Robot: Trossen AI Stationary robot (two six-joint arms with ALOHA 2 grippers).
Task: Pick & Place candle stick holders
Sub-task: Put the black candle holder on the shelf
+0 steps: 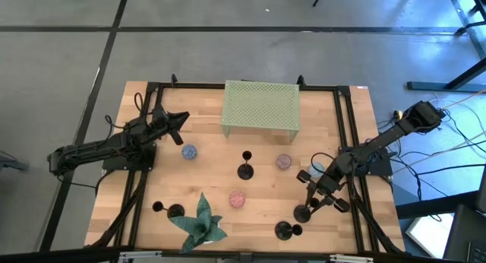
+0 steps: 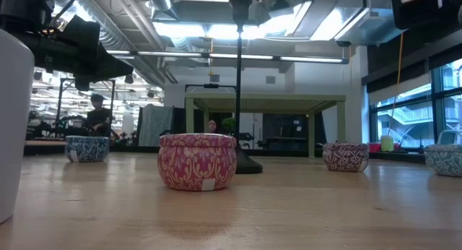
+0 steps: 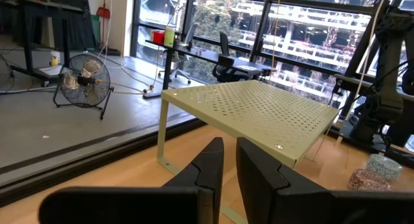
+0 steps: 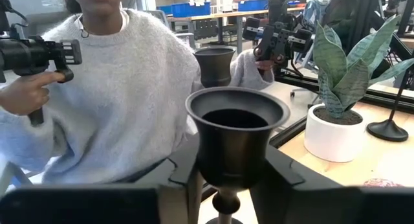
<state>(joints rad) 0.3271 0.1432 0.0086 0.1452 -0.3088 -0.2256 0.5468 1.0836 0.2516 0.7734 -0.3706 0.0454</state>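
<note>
Several black candle stick holders stand on the wooden table. A tall one (image 1: pixel 245 169) (image 2: pixel 238 84) is at the middle, and one stands by the green plant (image 1: pixel 201 225). One (image 1: pixel 287 231) stands at the near right. Another (image 1: pixel 302 213) stands just beyond it, and my right gripper (image 1: pixel 314 200) (image 4: pixel 231 185) holds it by the stem. My left gripper (image 1: pixel 179 120) (image 3: pixel 229 166) hovers shut at the far left, with nothing between its fingers. My right gripper pinches the holder's stem just below its top cup, one finger (image 4: pixel 183 179) on each side. The fingers come in level, slanting from the table's far right. The holder stays upright, most of its stem (image 4: pixel 223 204) below the fingers. Whether its base is off the table, I cannot tell.
A pale green perforated shelf (image 1: pixel 260 106) stands at the far middle. Small round tins lie about: blue (image 1: pixel 189 152), pink (image 1: pixel 238 198) (image 2: pixel 197 161), purple (image 1: pixel 284 162) and pale blue (image 1: pixel 315 170). The plant's white pot (image 4: pixel 333 133) is nearby. A person in a grey sweater (image 4: pixel 110 88) sits beyond the table.
</note>
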